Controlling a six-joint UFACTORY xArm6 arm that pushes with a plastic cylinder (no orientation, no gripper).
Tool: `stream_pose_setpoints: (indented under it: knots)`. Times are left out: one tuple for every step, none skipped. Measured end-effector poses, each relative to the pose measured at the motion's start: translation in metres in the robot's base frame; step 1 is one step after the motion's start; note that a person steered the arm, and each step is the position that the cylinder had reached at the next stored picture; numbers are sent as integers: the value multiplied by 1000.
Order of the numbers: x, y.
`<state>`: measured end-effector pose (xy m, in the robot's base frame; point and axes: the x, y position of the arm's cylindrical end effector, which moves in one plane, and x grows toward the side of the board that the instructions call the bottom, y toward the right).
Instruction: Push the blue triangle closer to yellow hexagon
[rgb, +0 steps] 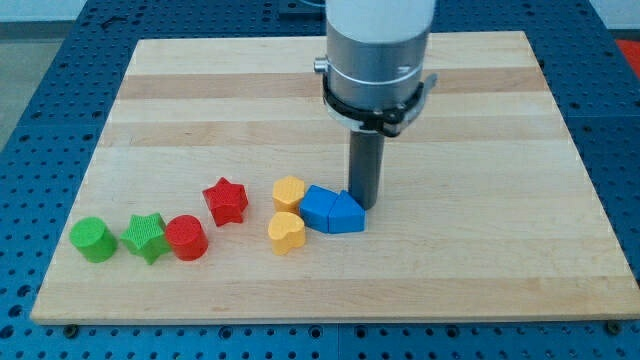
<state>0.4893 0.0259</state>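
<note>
The blue triangle lies on the wooden board just below centre. It touches a blue block on its left. The yellow hexagon sits against that blue block's left side. A yellow heart lies just below the hexagon. My tip stands right behind the blue triangle, at its upper right edge, touching or nearly touching it.
A red star lies left of the yellow hexagon. Further left, in a row, are a red cylinder, a green star and a green cylinder. The board's bottom edge is close below them.
</note>
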Motion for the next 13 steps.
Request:
stream_pose_setpoints:
  knots:
    - [-8, 0]
    - [-4, 42]
    - [10, 84]
    - [40, 90]
    - [77, 72]
    - [93, 35]
    - [58, 9]
    - [24, -19]
    - [8, -34]
    - [8, -25]
    - [8, 18]
    - [-8, 40]
    - [-34, 37]
